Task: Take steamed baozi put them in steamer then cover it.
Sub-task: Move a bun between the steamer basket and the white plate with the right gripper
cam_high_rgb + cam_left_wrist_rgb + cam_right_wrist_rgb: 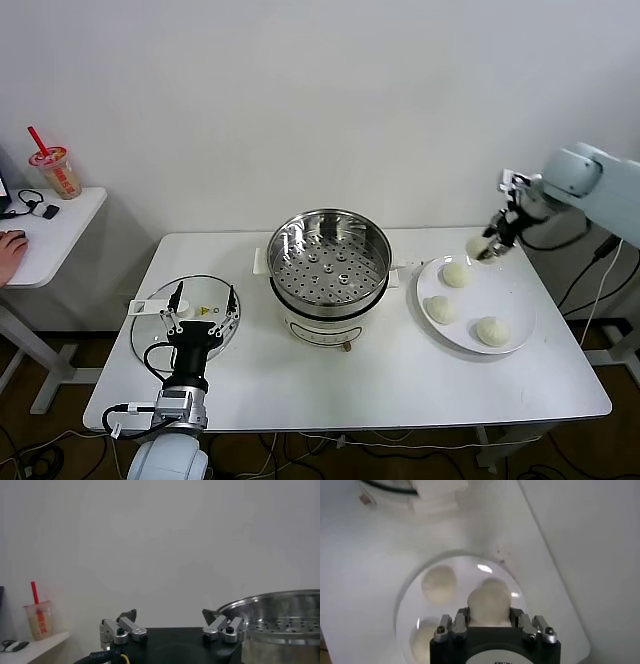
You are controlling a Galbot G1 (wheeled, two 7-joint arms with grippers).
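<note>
head: right hand (487, 249) clamps one cream-white round bun (478, 246) at right, above white round plate (515, 340) with three buns; shiny steel steamer pot (328, 262) centre of white bench (400, 380) | left wrist: left hand (172, 630) spread wide, empty, lower centre | right wrist: bun (489, 603) gripped, lower centre

My right gripper (488, 247) holds one baozi (477, 246), jaws clamped, above the plate (505, 300) at the counter's (400, 370) right edge; three buns (457, 274) remain; steamer (329, 262) at centre; my left gripper (203, 303), jaws spread, over the glass lid (150, 335).
</note>
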